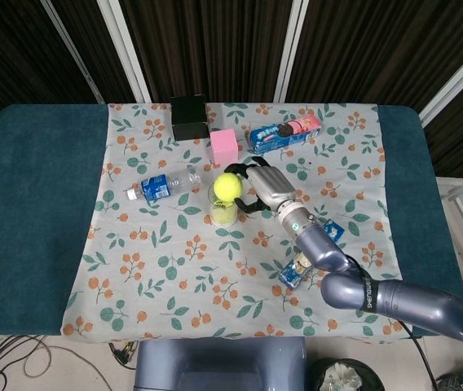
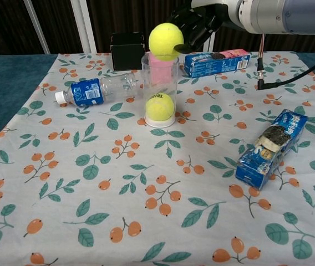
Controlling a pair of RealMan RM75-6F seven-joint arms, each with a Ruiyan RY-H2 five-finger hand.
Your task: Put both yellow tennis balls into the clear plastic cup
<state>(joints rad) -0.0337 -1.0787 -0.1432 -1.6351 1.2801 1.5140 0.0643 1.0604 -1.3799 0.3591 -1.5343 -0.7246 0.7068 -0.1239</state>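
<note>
A clear plastic cup [image 2: 159, 88] [image 1: 222, 208] stands upright on the patterned cloth with one yellow tennis ball [image 2: 159, 106] resting at its bottom. My right hand [image 2: 197, 23] [image 1: 266, 186] holds the second yellow tennis ball [image 2: 166, 41] [image 1: 227, 187] just above the cup's rim, its fingers wrapped around the ball's right side. My left hand does not appear in either view.
A water bottle [image 2: 96, 90] lies on its side left of the cup. Behind the cup are a pink cube [image 1: 224, 145], a black box [image 2: 127, 43] and a blue biscuit box [image 2: 217, 61]. Another blue biscuit pack [image 2: 269, 147] lies at the right.
</note>
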